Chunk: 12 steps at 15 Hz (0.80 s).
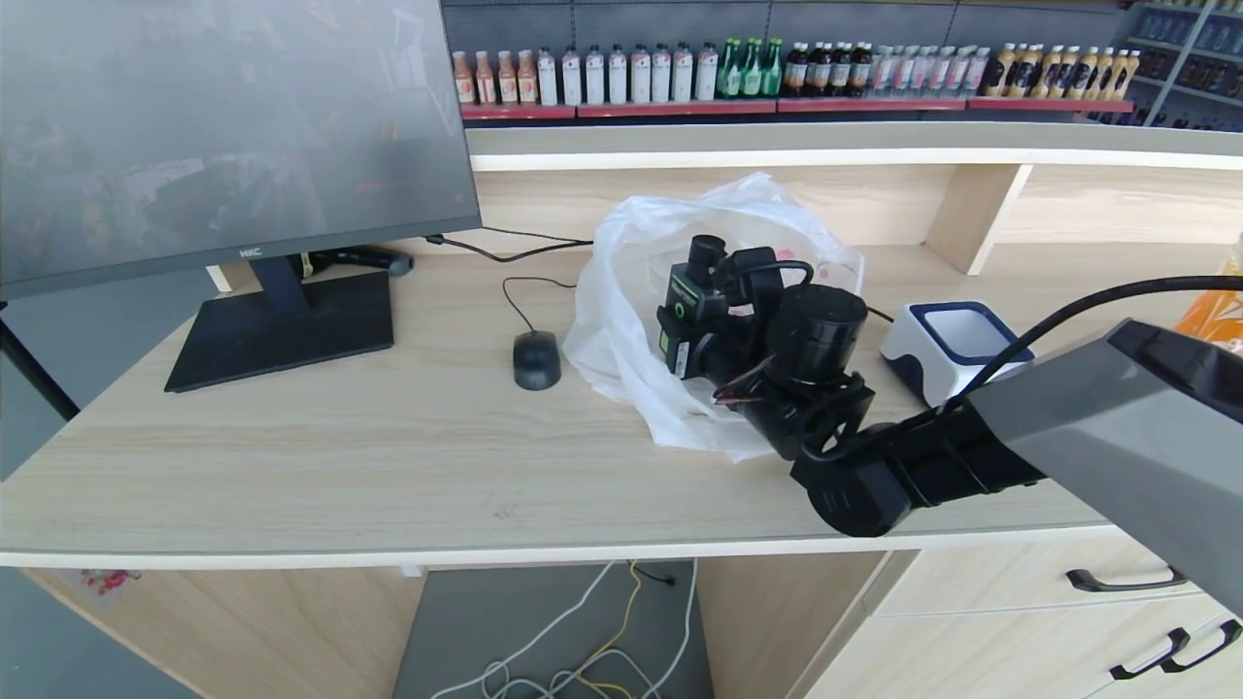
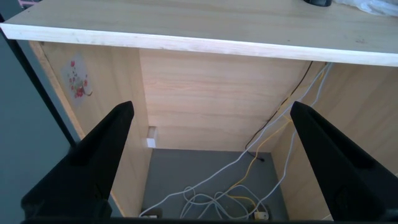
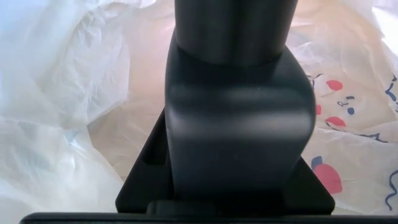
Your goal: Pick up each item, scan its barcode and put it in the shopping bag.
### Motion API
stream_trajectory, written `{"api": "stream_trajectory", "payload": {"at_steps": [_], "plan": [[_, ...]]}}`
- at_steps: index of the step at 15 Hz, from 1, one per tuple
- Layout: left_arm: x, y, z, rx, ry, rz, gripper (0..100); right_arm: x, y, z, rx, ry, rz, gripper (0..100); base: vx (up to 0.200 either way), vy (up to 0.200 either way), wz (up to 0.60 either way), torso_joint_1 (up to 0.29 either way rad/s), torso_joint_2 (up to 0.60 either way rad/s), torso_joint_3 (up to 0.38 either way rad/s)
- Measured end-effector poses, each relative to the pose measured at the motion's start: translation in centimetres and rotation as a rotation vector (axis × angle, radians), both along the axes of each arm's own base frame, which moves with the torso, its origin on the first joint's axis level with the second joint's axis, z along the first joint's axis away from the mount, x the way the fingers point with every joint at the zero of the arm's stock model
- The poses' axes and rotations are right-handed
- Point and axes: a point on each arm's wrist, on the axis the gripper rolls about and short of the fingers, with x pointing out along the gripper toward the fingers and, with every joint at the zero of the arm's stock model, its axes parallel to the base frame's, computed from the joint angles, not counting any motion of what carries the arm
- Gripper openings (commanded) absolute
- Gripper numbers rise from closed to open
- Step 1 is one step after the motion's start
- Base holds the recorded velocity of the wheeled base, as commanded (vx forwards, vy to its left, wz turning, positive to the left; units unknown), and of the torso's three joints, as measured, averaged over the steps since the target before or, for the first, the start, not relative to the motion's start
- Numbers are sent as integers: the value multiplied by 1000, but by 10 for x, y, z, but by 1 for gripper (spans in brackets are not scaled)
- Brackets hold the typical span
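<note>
A white plastic shopping bag (image 1: 631, 291) stands open on the wooden counter (image 1: 388, 447), behind its middle. My right gripper (image 1: 683, 338) is held about level over the bag's mouth from the right. In the right wrist view a dark, bottle-like item (image 3: 239, 124) sticks out along the gripper's axis over the inside of the bag (image 3: 62, 93), and the gripper is shut on it. My left gripper (image 2: 211, 106) hangs open in front of the counter's front edge (image 2: 186, 43), above the height of its top, facing the space under it, with nothing between its fingers.
A white and blue barcode scanner (image 1: 957, 345) sits right of the bag. A mouse (image 1: 536, 359) and a monitor (image 1: 223, 136) are to the left. An orange bottle (image 1: 1219, 311) shows at the right edge. Cables (image 2: 217, 193) lie under the counter.
</note>
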Motion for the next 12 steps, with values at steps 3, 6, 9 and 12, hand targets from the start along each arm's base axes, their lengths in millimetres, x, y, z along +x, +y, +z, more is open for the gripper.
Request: {"api": "stream_trajectory", "payload": {"at_steps": [3, 6, 9, 12], "plan": [[0, 0, 0, 0, 0, 0, 100, 6, 4, -6, -2, 1, 2, 0, 0, 0, 0, 0, 0, 0], [0, 0, 0, 0, 0, 1, 100, 8, 5, -12, -1, 1, 5, 0, 0, 0, 0, 0, 0, 0], [0, 0, 0, 0, 0, 0, 100, 9, 6, -16, -3, 4, 11, 0, 0, 0, 0, 0, 0, 0], [0, 0, 0, 0, 0, 0, 100, 9, 6, -20, -8, 13, 11, 0, 0, 0, 0, 0, 0, 0]]}}
